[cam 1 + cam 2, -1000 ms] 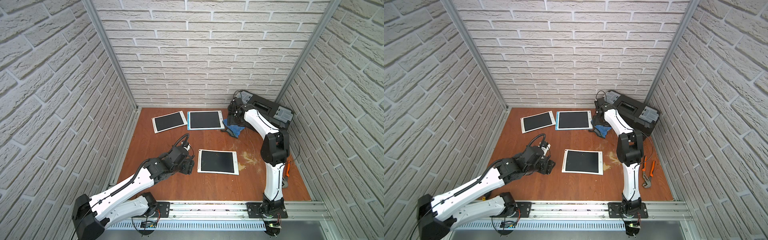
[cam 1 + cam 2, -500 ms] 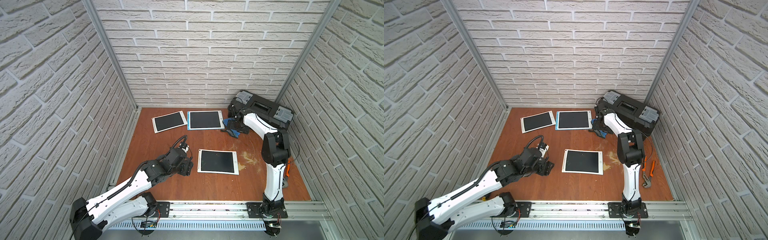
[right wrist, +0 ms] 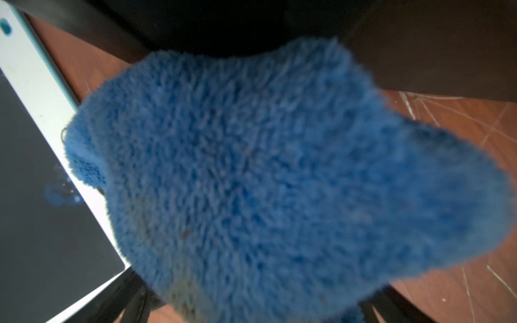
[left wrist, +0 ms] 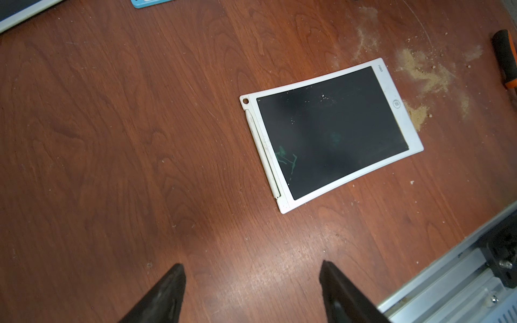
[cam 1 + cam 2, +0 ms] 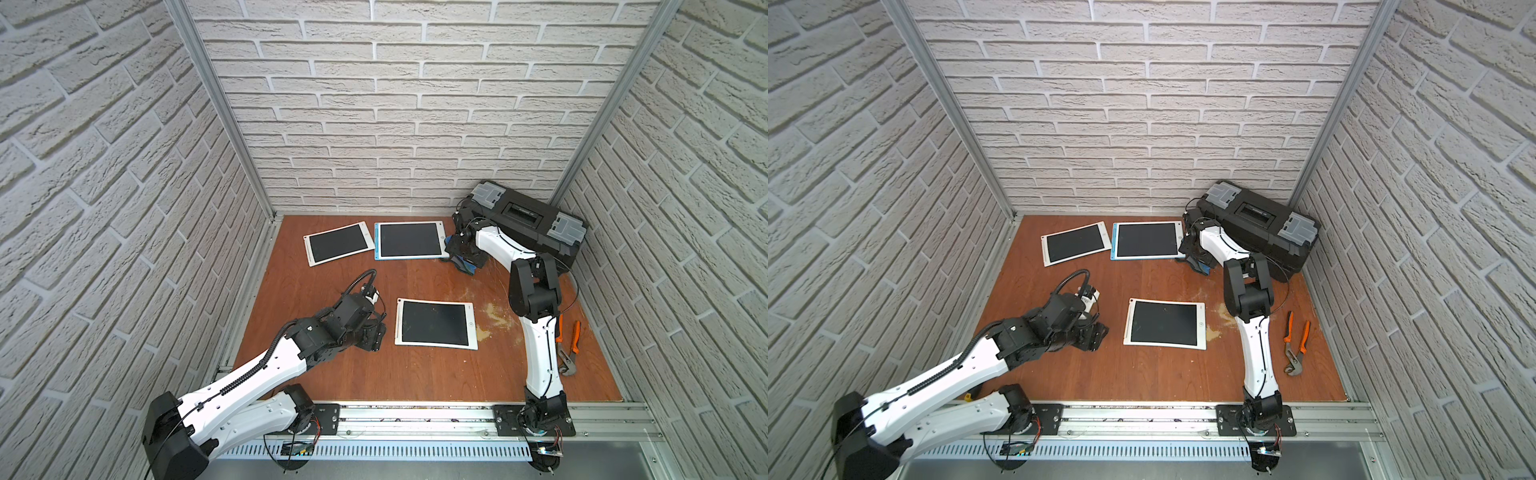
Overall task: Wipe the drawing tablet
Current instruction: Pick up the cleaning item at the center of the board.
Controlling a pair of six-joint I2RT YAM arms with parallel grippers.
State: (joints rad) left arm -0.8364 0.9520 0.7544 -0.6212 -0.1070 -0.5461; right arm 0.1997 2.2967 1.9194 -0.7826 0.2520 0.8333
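The left gripper (image 5: 372,335) is hovering well above the bare wood of the table (image 5: 415,376). Its jaws are standing apart with nothing between them. In the left wrist view its black fingertips (image 4: 176,272) are framing only wood. The near tablet (image 5: 435,323), white-framed, is lying flat just beside that gripper on its right, not touching it. Faint green marks and pale specks are showing on its dark screen. Farther back, the white tablet (image 5: 337,243) and the blue-framed tablet (image 5: 409,240) are lying side by side near the back wall. The right gripper (image 5: 462,254) is sitting over the blue cloth (image 5: 466,266), which is resting at the right edge of the blue-framed tablet. In the right wrist view the jaws are spreading wide on either side of the cloth, not pinching it.

Counting across: three tablets, one cloth, one black toolbox (image 5: 523,220) in the back right corner, and one pair of orange-handled pliers (image 5: 567,345) lying at the right side.

Compared with a second ago, the left gripper is sitting almost where it was, equally spread. The right gripper has come forward from the toolbox's end and down over the cloth. The cloth and the tablets are lying where they did.
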